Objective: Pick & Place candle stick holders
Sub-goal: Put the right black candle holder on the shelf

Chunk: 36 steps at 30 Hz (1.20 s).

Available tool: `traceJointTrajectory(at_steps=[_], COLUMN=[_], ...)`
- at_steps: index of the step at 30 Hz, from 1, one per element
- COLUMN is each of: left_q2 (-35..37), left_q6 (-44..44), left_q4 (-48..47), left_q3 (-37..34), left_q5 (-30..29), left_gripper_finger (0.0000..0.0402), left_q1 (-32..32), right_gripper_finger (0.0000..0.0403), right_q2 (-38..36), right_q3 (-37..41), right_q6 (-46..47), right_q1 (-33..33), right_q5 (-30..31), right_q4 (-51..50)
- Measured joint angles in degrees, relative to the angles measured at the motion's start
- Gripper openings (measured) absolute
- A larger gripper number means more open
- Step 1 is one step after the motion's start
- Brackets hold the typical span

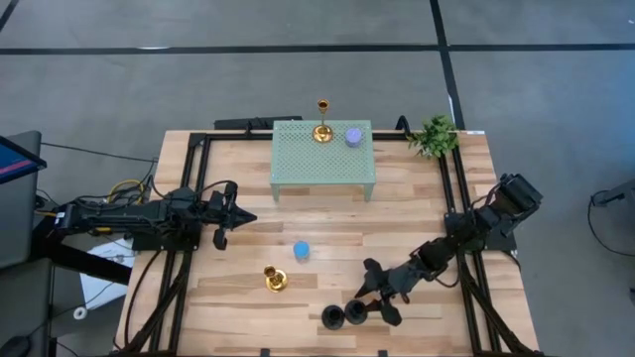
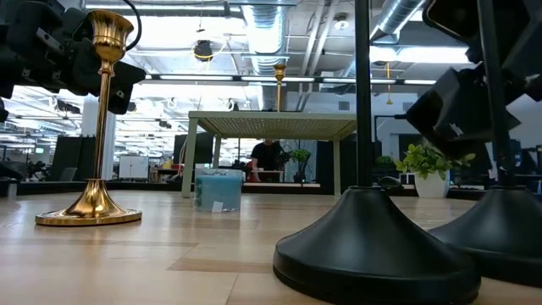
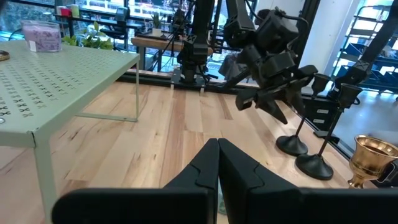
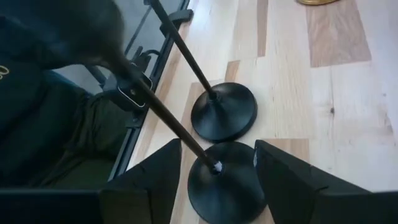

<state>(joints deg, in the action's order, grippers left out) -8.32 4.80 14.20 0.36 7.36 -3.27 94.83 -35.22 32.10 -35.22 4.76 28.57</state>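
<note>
Near the front edge of the wooden surface (image 1: 417,248), well forward of the pale green perforated metal stand (image 1: 323,159), the right end effector (image 4: 214,167) sits with fingers spread wide around one of two slim-stemmed black candle stick holders (image 1: 343,316), not gripping it. This looks like a grasp about to be made; next the fingers must close on the stem. The left end effector (image 1: 241,217), shut and empty, waits left of the stand. A gold holder (image 1: 321,130) and purple cylinder (image 1: 353,136) already stand on it; a blue cylinder (image 1: 301,250) and second gold holder (image 1: 275,280) remain before it. No writing is legible
</note>
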Motion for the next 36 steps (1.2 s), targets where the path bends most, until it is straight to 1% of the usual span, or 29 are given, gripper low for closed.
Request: traceJointTrajectory(at_steps=[4, 8, 11, 16, 22, 26, 32, 36], left_q2=[0.0, 0.0, 0.0, 0.0, 0.0, 0.0, 0.0, 0.0], left_q6=[0.0, -0.4, -4.0, -4.6, -4.5, -4.0, -3.9, -3.9], left_q4=[0.0, 0.0, 0.0, 0.0, 0.0, 0.0, 0.0, 0.0], left_q3=[0.0, 0.0, 0.0, 0.0, 0.0, 0.0, 0.0, 0.0], left_q5=[0.0, 0.0, 0.0, 0.0, 0.0, 0.0, 0.0, 0.0], left_gripper_finger=[0.0008, 0.0008, 0.0008, 0.0008, 0.0008, 0.0008, 0.0008, 0.0008], left_q1=[0.0, 0.0, 0.0, 0.0, 0.0, 0.0, 0.0, 0.0], right_gripper_finger=[0.0174, 0.0157, 0.0151, 0.0153, 0.0154, 0.0146, 0.0128, 0.0121], right_q2=[0.0, 0.0, 0.0, 0.0, 0.1, 0.1, 0.1, 0.1], right_q3=[-1.1, -2.1, -2.4, -2.4, -2.4, -2.4, -2.4, -2.4], right_q6=[-0.2, 2.9, 3.4, 3.4, 3.4, 3.4, 3.4, 3.4], right_q1=[0.0, -0.1, -0.6, -0.8, -0.8, -0.8, -0.8, -0.8], right_q5=[-0.4, -4.1, -4.7, -4.3, -1.5, -0.4, -0.2, -0.3], right_q4=[-0.9, -1.2, -1.6, -1.7, -1.6, -1.4, 2.1, 2.3])
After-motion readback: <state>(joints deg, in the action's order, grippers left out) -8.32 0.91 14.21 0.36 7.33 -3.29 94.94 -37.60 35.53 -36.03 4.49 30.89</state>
